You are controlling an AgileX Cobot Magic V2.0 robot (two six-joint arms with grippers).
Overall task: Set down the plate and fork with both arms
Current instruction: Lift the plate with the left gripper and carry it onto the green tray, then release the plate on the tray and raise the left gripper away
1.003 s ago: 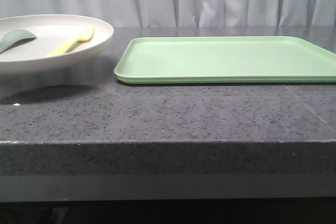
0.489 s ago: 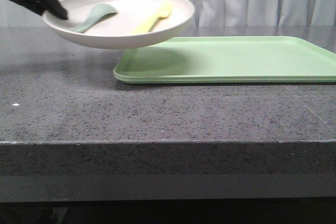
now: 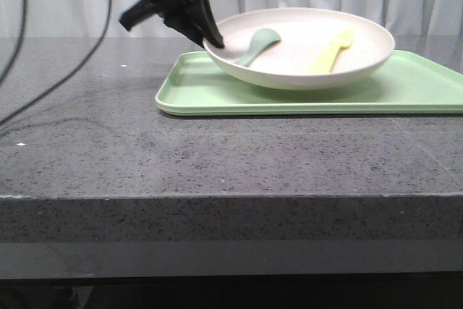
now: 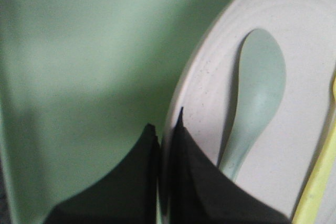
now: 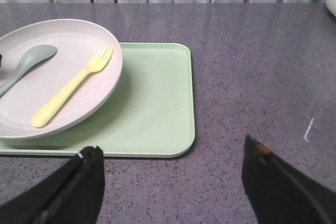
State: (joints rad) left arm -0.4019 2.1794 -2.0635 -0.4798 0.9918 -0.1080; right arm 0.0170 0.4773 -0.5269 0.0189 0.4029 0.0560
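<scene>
The cream plate [image 3: 300,59] is over the left half of the light-green tray [image 3: 412,92], very low; I cannot tell whether it touches. My left gripper [image 3: 213,40] is shut on the plate's left rim, one finger inside and one outside, as the left wrist view shows at the gripper [image 4: 165,129] and plate [image 4: 299,40]. The pale-yellow fork [image 3: 331,50] lies inside the plate. My right gripper [image 5: 172,149] is open and holds nothing, over bare countertop off a tray corner, with the plate [image 5: 26,98] and fork [image 5: 73,87] ahead of it. It is out of the front view.
A teal spoon-like piece [image 3: 257,43] also lies in the plate, close to the left fingers. The tray [image 5: 157,98] rests on a dark speckled countertop [image 3: 217,157] with its front edge near the camera. Black cables [image 3: 43,85] trail over the table's left. Curtains hang behind.
My left gripper has carried the plate, with the fork and teal piece in it, rightward from the table's left side to over the tray, and has come into the front view.
</scene>
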